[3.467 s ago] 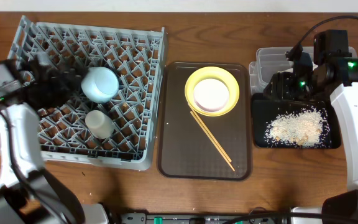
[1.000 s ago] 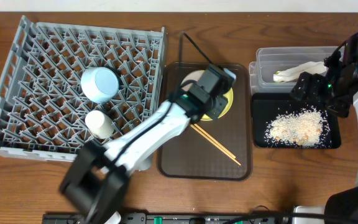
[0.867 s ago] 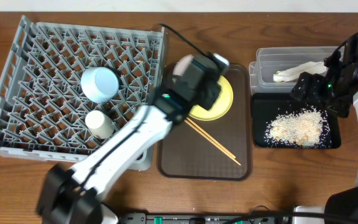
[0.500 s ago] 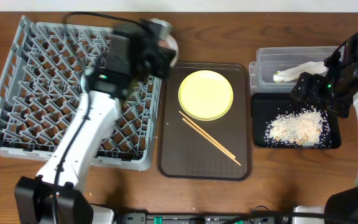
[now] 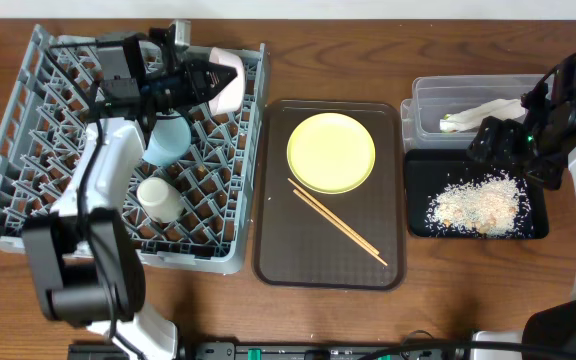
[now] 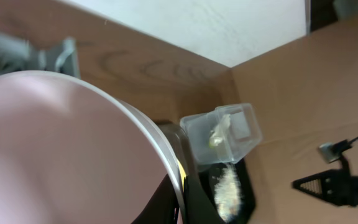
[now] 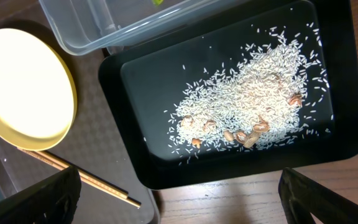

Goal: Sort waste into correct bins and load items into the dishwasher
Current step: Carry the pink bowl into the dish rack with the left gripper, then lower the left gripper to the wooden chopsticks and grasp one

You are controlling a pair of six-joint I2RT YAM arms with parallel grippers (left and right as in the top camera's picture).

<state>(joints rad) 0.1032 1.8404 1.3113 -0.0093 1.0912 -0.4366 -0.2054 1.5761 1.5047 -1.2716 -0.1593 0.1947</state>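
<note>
My left gripper [image 5: 206, 82] is shut on the rim of the white bowl [image 5: 225, 80], which it holds tilted on edge over the far right corner of the grey dishwasher rack [image 5: 28, 150]. In the left wrist view the bowl [image 6: 61, 155] fills the left side, its rim pinched between my fingers [image 6: 197, 199]. A light blue bowl [image 5: 168, 140] and a small white cup [image 5: 158, 198] sit in the rack. The yellow plate [image 5: 331, 152] lies bare on the brown tray. My right gripper [image 5: 513, 150] hangs open over the black tray [image 7: 120, 124] of rice scraps [image 7: 253, 109].
Wooden chopsticks [image 5: 340, 222] lie on the brown serving tray [image 5: 288, 250] below the plate. The clear tub [image 5: 433, 95] behind the black tray holds a crumpled napkin [image 5: 483, 110] and a green wrapper [image 5: 450, 122]. The rack stands close against the brown tray's left edge.
My left arm lifted the white bowl off the yellow plate and swung it left to the rack's far right corner. The right arm has moved a little sideways and opened its gripper wider.
</note>
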